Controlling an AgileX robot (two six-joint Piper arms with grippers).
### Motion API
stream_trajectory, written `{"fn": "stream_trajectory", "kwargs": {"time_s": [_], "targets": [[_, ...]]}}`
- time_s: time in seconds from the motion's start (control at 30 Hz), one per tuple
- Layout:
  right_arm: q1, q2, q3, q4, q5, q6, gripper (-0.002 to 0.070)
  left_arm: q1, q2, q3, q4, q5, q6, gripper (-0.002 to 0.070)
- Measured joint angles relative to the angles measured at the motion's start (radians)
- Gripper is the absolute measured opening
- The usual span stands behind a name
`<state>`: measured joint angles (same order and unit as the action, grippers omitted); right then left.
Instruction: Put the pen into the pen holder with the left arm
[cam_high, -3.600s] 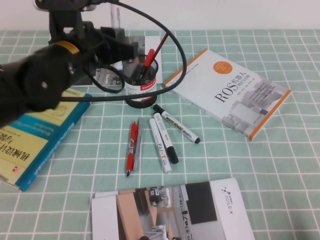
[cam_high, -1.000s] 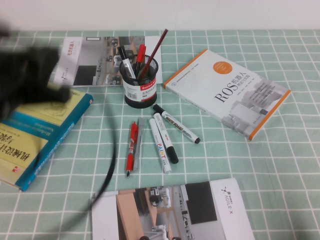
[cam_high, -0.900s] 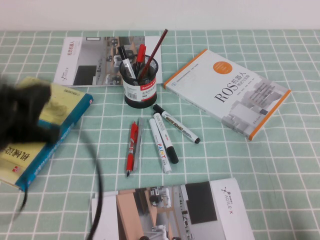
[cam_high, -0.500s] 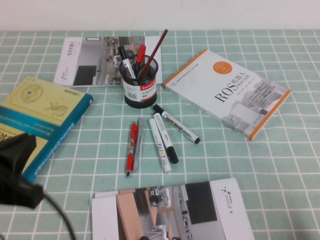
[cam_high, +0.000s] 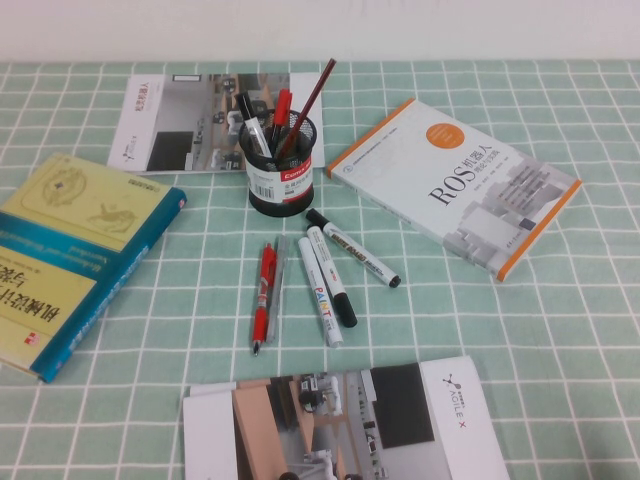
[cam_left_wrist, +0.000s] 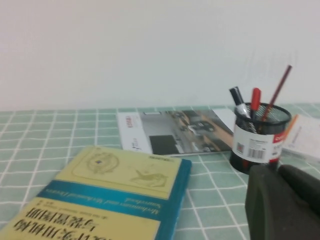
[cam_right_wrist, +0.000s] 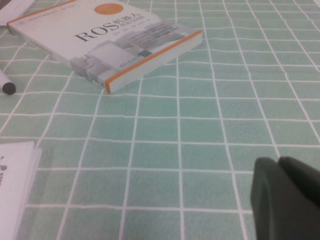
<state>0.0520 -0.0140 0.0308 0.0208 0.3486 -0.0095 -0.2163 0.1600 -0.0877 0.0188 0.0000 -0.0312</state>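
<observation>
Black wire mesh forms the cylindrical pen holder, which is banded at its base by a red-and-white label and is set near the middle of the table's far edge; the pen, white-barrelled with a black cap, is stood inside it, leaning beside a red pen and a thin dark red pencil. The table is covered by a green cloth gridded in white, backed by a plain pale wall. Flat rectangular books are spread around: a teal and yellow book by the left edge and a white ROS book toward the right. The left claw is seen low over the table near the teal book, the right claw over bare cloth on the right side; whether either claw is apart or together cannot be told.
</observation>
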Motion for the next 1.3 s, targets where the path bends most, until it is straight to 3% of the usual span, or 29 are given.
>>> {"fn": "stream_trajectory", "kwargs": {"time_s": [0.33, 0.63, 1.3], "targets": [[0.000, 0.000, 0.000, 0.000, 0.000, 0.000, -0.0020, 0.025, -0.168, 0.112, -0.040, 0.045, 0.002, 0.0000], [0.000, 0.000, 0.000, 0.000, 0.000, 0.000, -0.0020, 0.025, -0.168, 0.114, -0.035, 0.343, 0.002, 0.0000], [0.000, 0.000, 0.000, 0.000, 0.000, 0.000, -0.0020, 0.025, -0.168, 0.111, 0.008, 0.377, 0.002, 0.0000]]}}
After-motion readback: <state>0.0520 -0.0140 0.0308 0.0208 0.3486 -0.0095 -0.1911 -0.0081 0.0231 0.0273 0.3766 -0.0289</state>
